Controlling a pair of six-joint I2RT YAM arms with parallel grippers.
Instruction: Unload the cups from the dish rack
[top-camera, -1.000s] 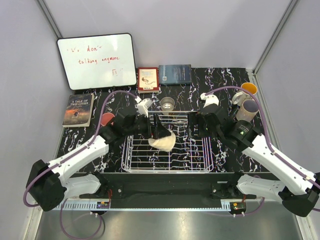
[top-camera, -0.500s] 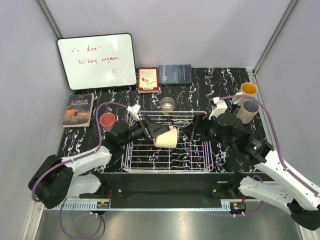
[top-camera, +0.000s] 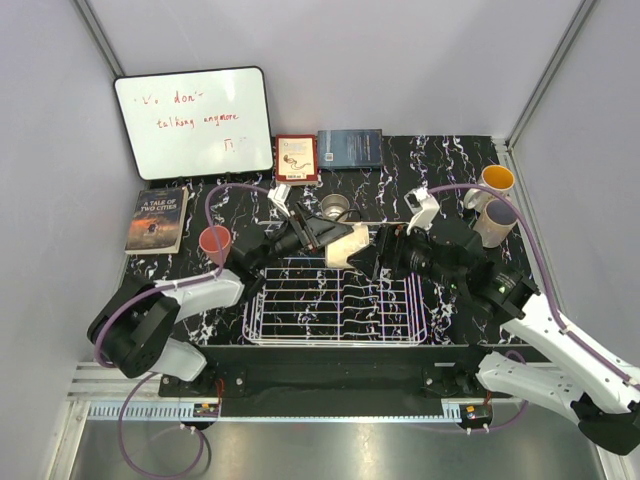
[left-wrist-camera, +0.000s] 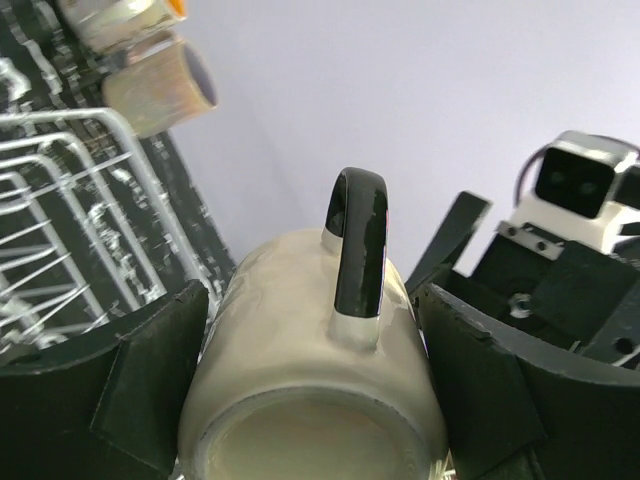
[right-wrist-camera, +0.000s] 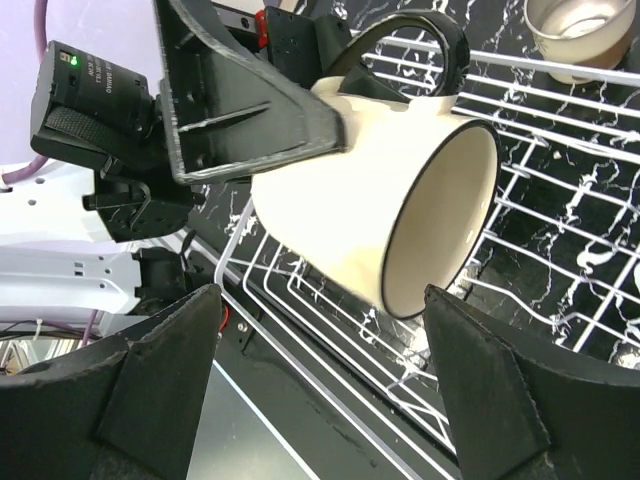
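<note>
One cream mug (top-camera: 347, 248) hangs over the far edge of the dish rack (top-camera: 300, 322), clamped across its body by the left gripper (top-camera: 335, 243). It lies sideways, long axis along the rack, its plain cream inside facing the right gripper (top-camera: 377, 258), whose fingers stand spread, touching nothing.

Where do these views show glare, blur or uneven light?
Top external: even light, sharp to the whiteboard. Left wrist: glare streak on the black handle of the cream mug; far cups out of focus. Right wrist: mug crisp, right claw slightly soft at the bottom edge.
</note>
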